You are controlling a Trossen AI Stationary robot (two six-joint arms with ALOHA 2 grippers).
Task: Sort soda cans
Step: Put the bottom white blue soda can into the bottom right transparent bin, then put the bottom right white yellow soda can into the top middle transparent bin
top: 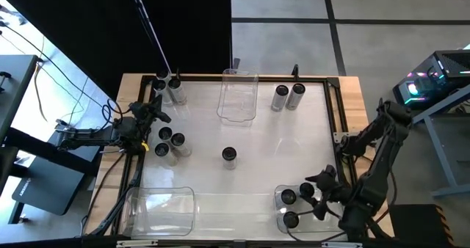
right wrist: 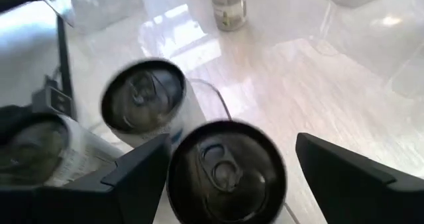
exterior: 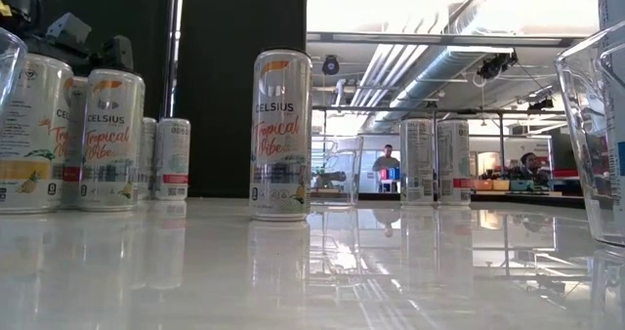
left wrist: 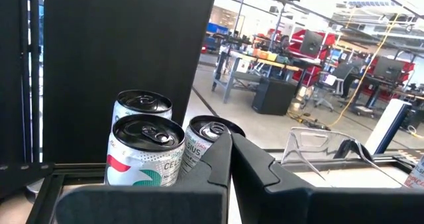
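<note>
Soda cans stand upright on the white table: three at the far left (top: 167, 88), three at the left (top: 170, 141), one in the middle (top: 229, 155) (exterior: 281, 135), and a pair at the far right (top: 288, 96). Three more stand in the clear bin at the near right (top: 282, 207). My right gripper (top: 320, 195) (right wrist: 232, 141) is open over that bin, one finger on either side of a can's dark top (right wrist: 226, 172) and above it. My left gripper (top: 156, 113) (left wrist: 228, 159) is shut and waits at the table's left edge.
A clear bin (top: 237, 94) stands at the far middle and another (top: 161, 208) at the near left. A dark frame rims the table (top: 334, 101). A bin wall (exterior: 591, 135) shows at the low view's right. People stand far off in the room behind (exterior: 388, 164).
</note>
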